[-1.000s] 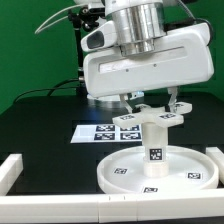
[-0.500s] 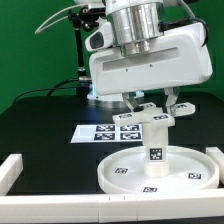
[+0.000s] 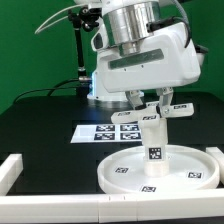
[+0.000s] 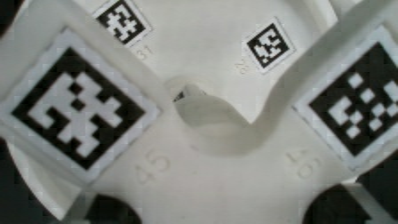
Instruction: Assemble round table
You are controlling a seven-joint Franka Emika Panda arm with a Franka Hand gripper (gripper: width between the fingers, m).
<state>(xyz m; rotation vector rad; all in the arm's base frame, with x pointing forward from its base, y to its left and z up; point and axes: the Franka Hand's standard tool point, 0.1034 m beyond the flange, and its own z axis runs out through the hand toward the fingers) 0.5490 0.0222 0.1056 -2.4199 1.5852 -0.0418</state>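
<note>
The large rimmed round disc [image 3: 112, 176] lies flat on the black table. The short cylindrical leg [image 3: 154, 138] stands upright in its middle. The cross-shaped foot piece [image 3: 181, 110] sits on top of the leg, arms spread level. My gripper [image 3: 151, 102] comes down from above, its fingers [image 3: 165, 97] closed on the foot's hub. In the wrist view the foot piece [image 4: 196, 150] fills the picture with its tags, and the dark fingertips [image 4: 103, 210] show on either side of it.
The marker board [image 3: 100, 132] lies flat behind the disc. White border rails stand at the front left [image 3: 10, 170] and at the exterior view's right [image 3: 214, 150]. A dark stand rises at the back left [image 3: 80, 60].
The hand has turned about its vertical axis over the leg, and the foot piece's arms have swung round with it. The disc and leg have stayed put.
</note>
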